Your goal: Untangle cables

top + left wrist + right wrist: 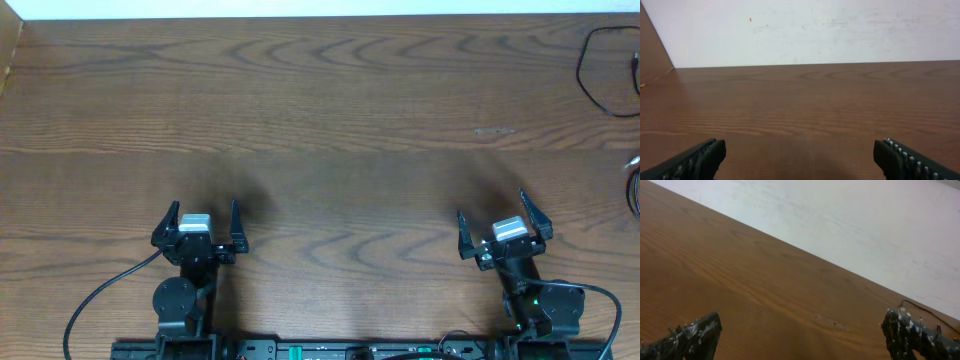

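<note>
A thin black cable point(597, 72) lies in an open loop at the table's far right corner; a short stretch of it shows in the right wrist view point(918, 308) beyond the right finger. Another bit of cord point(634, 188) pokes in at the right edge, mostly cut off; I cannot tell its colour for sure. No white cord shows clearly. My left gripper point(204, 208) point(800, 150) is open and empty near the front left. My right gripper point(491, 207) point(802, 322) is open and empty near the front right, well short of the cables.
The brown wooden table point(320, 120) stretches between the arms and the back edge. A white wall point(805, 30) stands behind the table. A wooden side panel point(8, 55) borders the far left corner. Thick black arm wires point(95, 300) run at the front.
</note>
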